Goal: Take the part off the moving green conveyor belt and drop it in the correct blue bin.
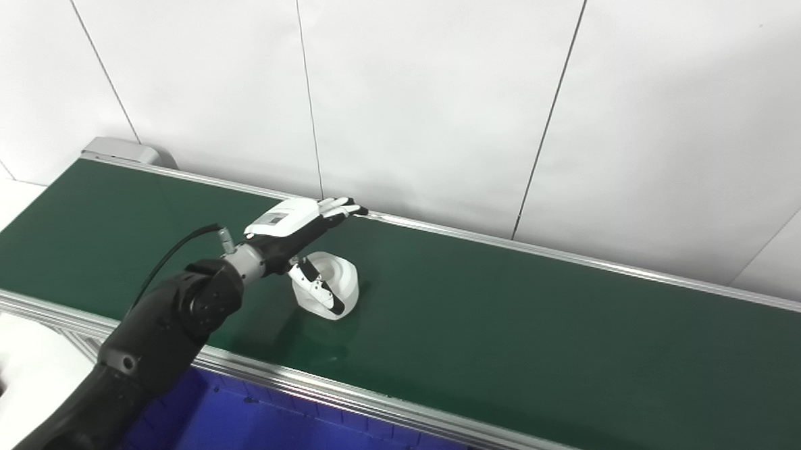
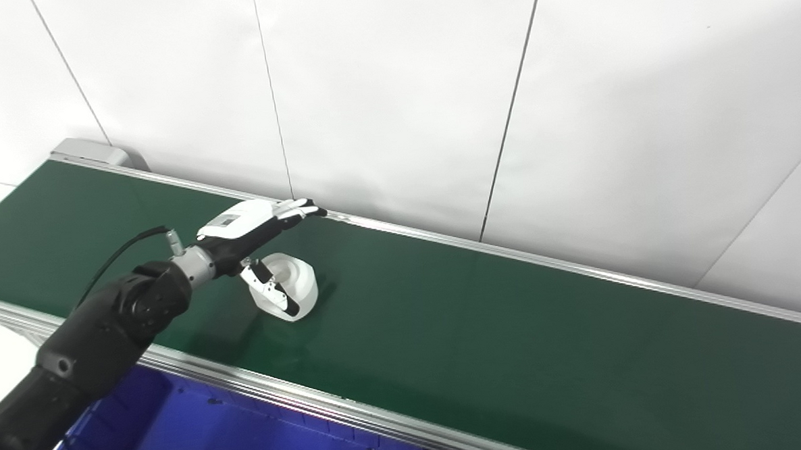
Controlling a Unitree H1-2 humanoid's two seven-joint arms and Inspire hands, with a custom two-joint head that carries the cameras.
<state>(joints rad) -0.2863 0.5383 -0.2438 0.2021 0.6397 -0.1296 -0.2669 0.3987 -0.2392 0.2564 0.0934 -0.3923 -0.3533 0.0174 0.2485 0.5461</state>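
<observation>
A white part [image 1: 329, 285] on the green conveyor belt [image 1: 512, 315] is hovered over by the left hand [image 1: 293, 233], fingers [image 1: 337, 207] held straight and close together, thumb beside it.

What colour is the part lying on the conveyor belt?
White; the part shows best in the left eye view, against the green belt.

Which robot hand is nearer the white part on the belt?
Left. The left robot hand is over the white part, thumb down beside it. The right robot hand is out of view.
</observation>
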